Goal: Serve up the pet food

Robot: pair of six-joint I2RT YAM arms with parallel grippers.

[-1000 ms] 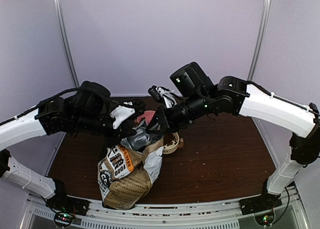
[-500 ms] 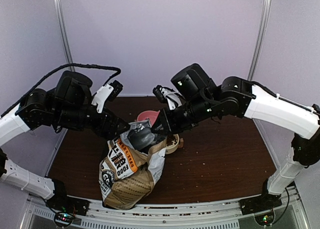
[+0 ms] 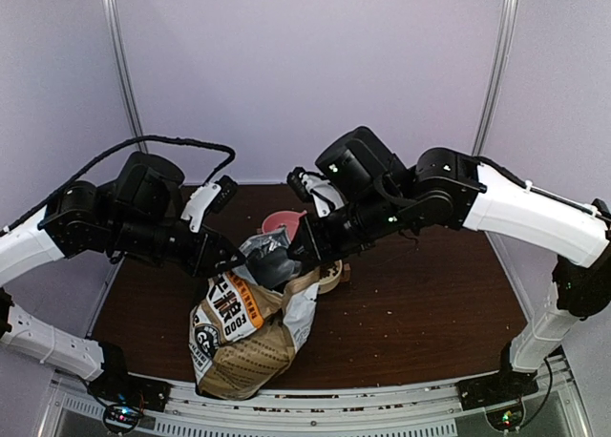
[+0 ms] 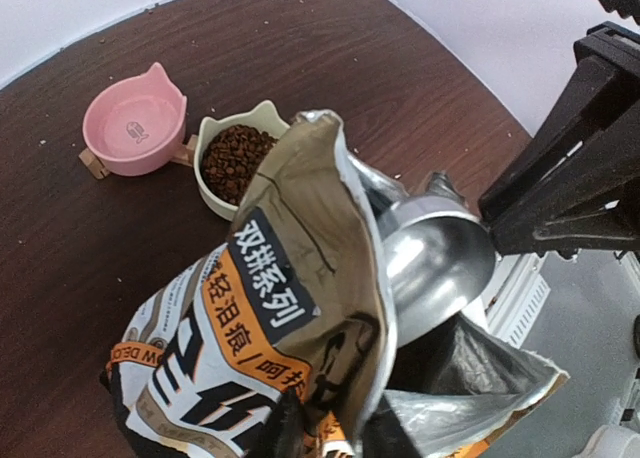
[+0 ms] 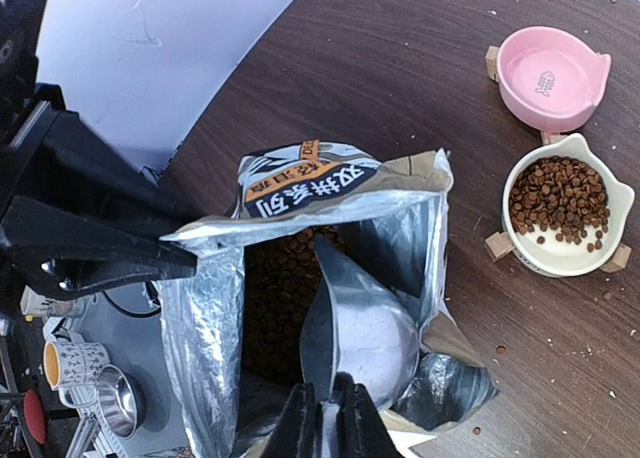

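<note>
The pet food fills a cream cat-ear bowl (image 5: pixel 560 206), which also shows in the left wrist view (image 4: pixel 232 160) and the top view (image 3: pixel 327 267). More kibble (image 5: pixel 275 298) lies deep inside the open printed bag (image 3: pixel 243 327). My left gripper (image 4: pixel 325 428) is closing on the bag's rim (image 4: pixel 300 278). My right gripper (image 5: pixel 325 418) is shut on the handle of a silver scoop (image 5: pixel 365 328), whose bowl sits in the bag's mouth above the kibble, tilted on edge, no kibble in it. The scoop (image 4: pixel 430 263) also shows in the left wrist view.
An empty pink cat-ear bowl (image 5: pixel 550 73) stands beside the cream bowl on small wooden feet. Loose kibble and crumbs are scattered on the dark wooden table (image 3: pixel 430 303). The two arms meet closely over the bag, near the middle of the table.
My left arm has swung back to the left and is now closing on the bag's rim from that side. My right gripper with the scoop has barely moved in the bag's mouth.
</note>
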